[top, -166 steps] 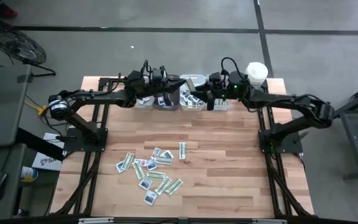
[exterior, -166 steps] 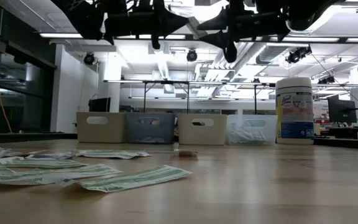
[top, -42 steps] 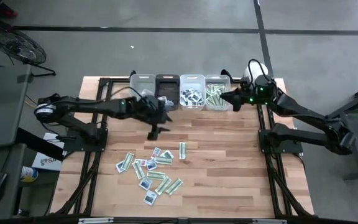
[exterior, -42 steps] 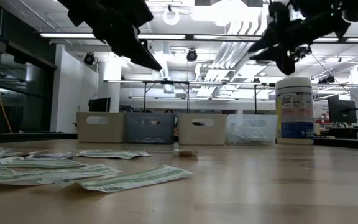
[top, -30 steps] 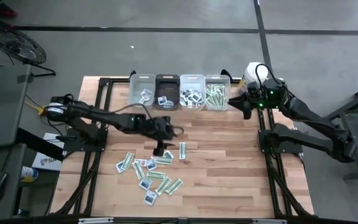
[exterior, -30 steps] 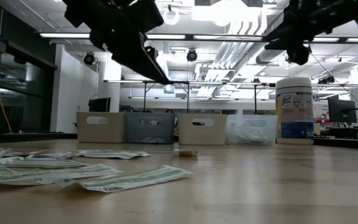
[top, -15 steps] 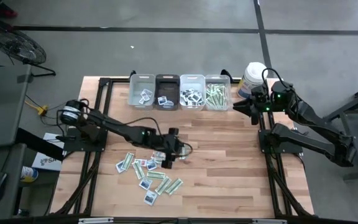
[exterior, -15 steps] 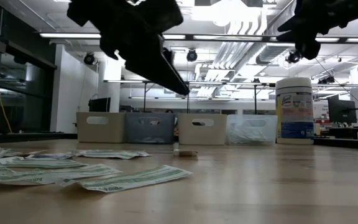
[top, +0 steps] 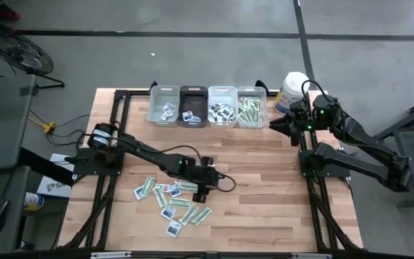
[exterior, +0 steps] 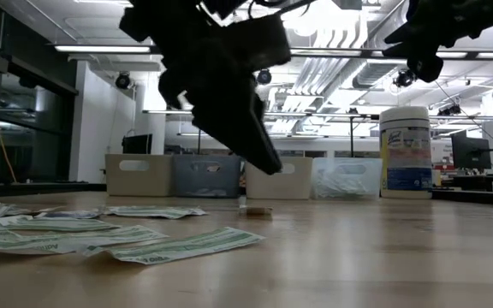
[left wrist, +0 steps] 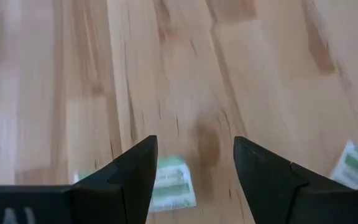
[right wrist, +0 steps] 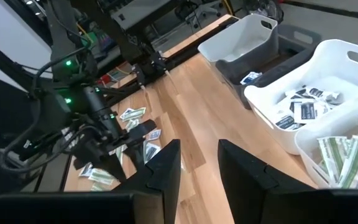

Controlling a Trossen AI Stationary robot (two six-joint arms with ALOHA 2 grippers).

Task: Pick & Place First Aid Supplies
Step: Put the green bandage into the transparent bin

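Packets (top: 172, 198) lie loose in a scatter on the counter (top: 264, 187), directly below and just beside the left end effector (top: 200, 193). Mix of narrow green-and-white strips and squarish white ones with dark marks. In the left wrist view one green-and-white packet (left wrist: 171, 183) shows on the wood between the two fingers (left wrist: 132, 174), partly hidden by one of them.

Left end effector: low over the edge of the scatter, fingers apart, nothing between them, no contact with a packet visible.

Four bins (top: 208, 107) stand in a row well beyond the left end effector, at the counter's far edge; all hold sorted packets, the one nearest the right end effector green strips.

Right end effector (top: 279, 126): raised, just beside the bin row's end and close to the canister (top: 293, 89), well apart from the scatter. Fingers (right wrist: 166, 165) part-open with a plain gap, empty.
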